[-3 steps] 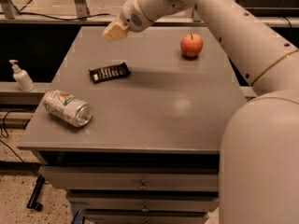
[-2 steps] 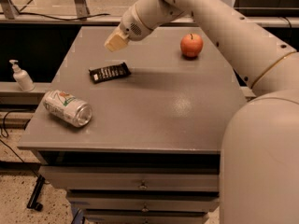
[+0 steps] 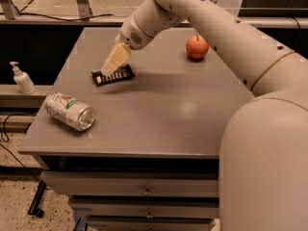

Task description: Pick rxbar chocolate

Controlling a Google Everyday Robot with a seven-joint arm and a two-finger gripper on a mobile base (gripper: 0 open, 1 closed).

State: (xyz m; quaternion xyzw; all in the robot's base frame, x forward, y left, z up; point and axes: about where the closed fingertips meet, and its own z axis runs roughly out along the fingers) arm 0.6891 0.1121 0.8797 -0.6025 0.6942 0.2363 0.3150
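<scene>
Camera view: right of a bottle (image 3: 21,79) and a toppled can (image 3: 70,111), the bar (image 3: 123,74) lies flat on the table (image 3: 168,109) at back left, long axis left-right, its left part hidden by the gripper (image 3: 109,70) over it (open or closed, cannot tell), apple (image 3: 197,47) farther right.

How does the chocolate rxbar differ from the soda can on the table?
The rxbar chocolate is black and flat; the soda can is silver-white, round and bulkier. The bar sits right at the gripper; the can lies apart, near the front edge. Both lie on the table.
</scene>
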